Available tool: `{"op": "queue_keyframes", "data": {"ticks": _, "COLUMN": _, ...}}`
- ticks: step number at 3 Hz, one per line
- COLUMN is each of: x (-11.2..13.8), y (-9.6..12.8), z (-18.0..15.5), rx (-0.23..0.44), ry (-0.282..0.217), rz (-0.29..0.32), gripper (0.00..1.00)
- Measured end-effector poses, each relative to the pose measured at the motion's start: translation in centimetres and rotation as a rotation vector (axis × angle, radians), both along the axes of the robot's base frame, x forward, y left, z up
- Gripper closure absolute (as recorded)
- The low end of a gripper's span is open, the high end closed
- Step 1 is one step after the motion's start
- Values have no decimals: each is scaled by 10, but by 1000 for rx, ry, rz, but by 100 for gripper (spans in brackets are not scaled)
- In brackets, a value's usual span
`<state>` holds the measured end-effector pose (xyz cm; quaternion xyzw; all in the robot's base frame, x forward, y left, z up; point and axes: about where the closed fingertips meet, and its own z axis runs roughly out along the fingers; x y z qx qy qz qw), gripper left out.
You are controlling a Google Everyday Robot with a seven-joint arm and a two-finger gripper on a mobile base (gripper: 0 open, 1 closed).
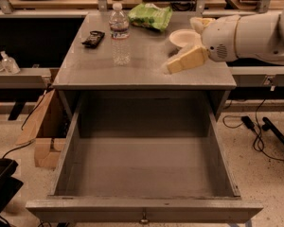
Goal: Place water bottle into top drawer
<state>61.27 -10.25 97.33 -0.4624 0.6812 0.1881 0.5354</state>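
The water bottle [119,33], clear and ribbed with a white cap, stands upright on the grey table top [90,69], left of centre. The top drawer [144,171] is pulled fully open below the table, bare inside, with a small knob on its front panel. My gripper [173,67] reaches in from the right on a white arm and hovers over the right part of the table top, well to the right of the bottle and slightly nearer the front edge. It holds nothing.
A green snack bag [150,16] lies at the back of the table, a white bowl [184,38] behind my gripper, a small dark packet [93,39] left of the bottle. Two tiny pump bottles [4,62] stand on a shelf at the left. Cables lie on the floor at the right.
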Motion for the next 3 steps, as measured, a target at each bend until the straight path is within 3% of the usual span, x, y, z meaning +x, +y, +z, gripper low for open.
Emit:
{"op": "queue_keyframes", "data": {"ticks": 2, "x": 89, "y": 95, "z": -27, "rx": 213, "ry": -28, "rz": 95, "gripper": 0}}
{"op": "queue_keyframes", "data": {"ticks": 3, "x": 116, "y": 120, "z": -46, "rx": 233, "ry": -34, "rz": 68, "gripper": 0}}
